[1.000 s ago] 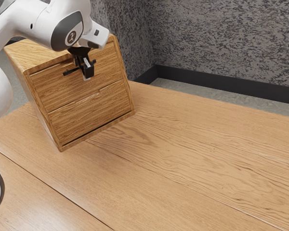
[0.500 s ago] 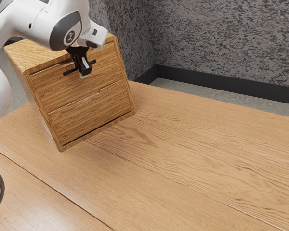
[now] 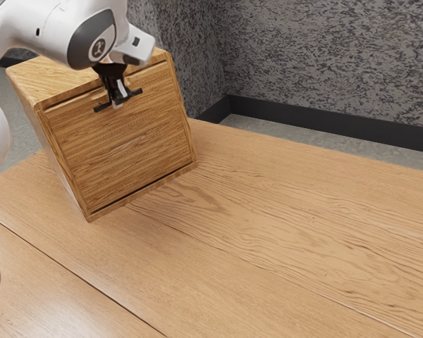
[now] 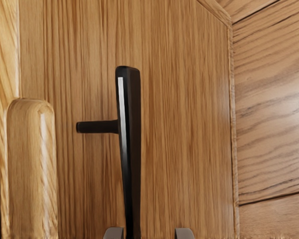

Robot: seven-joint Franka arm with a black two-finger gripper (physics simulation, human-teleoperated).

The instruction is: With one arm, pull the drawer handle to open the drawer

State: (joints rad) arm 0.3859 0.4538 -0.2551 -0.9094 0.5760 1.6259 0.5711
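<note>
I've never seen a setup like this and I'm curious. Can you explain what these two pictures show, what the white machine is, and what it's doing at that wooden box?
The white machine is a jointed robot arm ending in a black two-finger gripper. These are computer-simulated pictures, not photos. One is taken by a camera beside the arm, the other by a camera on its hand, close to the box. On the wooden table stands a light-brown wooden drawer cabinet. The gripper is at the thin black bar handle near the top of the cabinet's front. I cannot tell whether it has clamped the handle.
</note>
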